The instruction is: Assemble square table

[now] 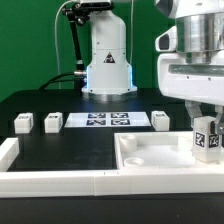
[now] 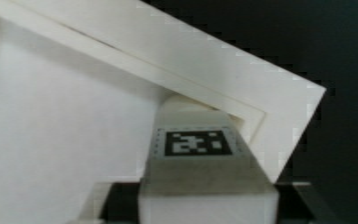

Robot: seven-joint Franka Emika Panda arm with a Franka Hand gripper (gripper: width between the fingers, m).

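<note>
Right now the jaws are pinching 1 white block leg (image 1: 207, 141), gripped by its sides with its tag facing the exterior camera. It is upright over the corner of the square slab (image 1: 150, 160) at the exterior view's right. The slab lies rim-up on the black tabletop (image 1: 60, 100). In the wrist view the rim's corner sits just beyond the leg, but I cannot tell whether the leg's foot is touching the slab.

3 more legs wait on the tabletop: the far-left leg (image 1: 22, 122), the second leg (image 1: 52, 122) just beside it, and the third leg (image 1: 160, 119) at the end of the marker board (image 1: 105, 121).

My worry is alignment. Whatever seat the corner offers is hidden under the leg, so I would be pushing down blind. If the leg is off-centre it could catch the rim, tilt in the jaws or slip out. A sideways push could also slide the slab, since I see nothing clamping it.
</note>
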